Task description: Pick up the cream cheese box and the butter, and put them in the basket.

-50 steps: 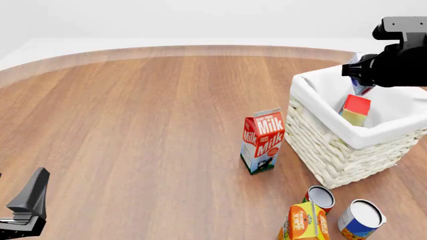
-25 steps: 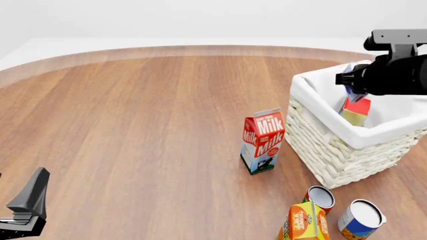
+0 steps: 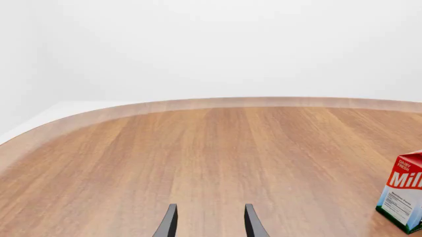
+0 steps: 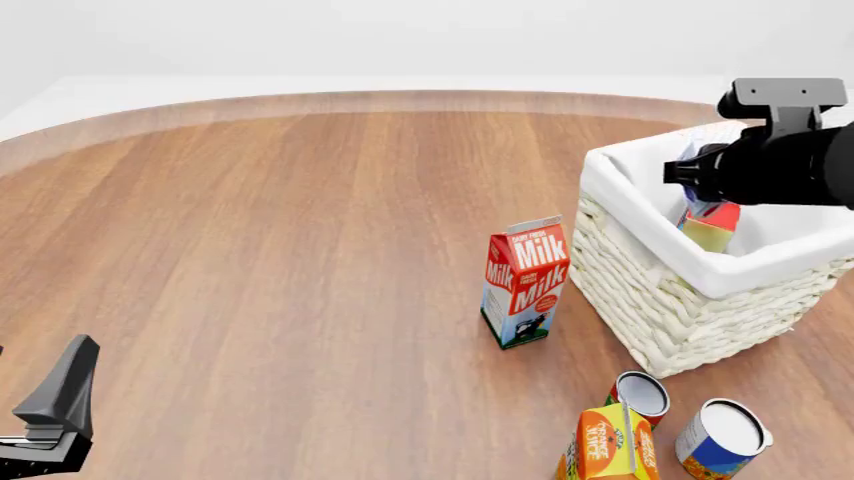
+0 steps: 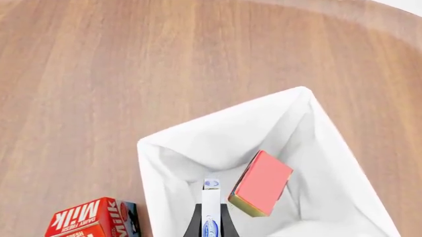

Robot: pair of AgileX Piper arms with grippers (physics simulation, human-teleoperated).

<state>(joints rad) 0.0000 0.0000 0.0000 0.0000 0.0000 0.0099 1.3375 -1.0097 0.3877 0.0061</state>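
Right gripper point(image 5: 211, 219) points downward, jaws clamped narrow; left gripper point(image 3: 208, 222) sits low, jaws parted.

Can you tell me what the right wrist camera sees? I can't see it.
Looking down into the basket, the right gripper holds the cream cheese box on edge just beside the butter, which leans inside. A milk carton stands outside on the wooden table.
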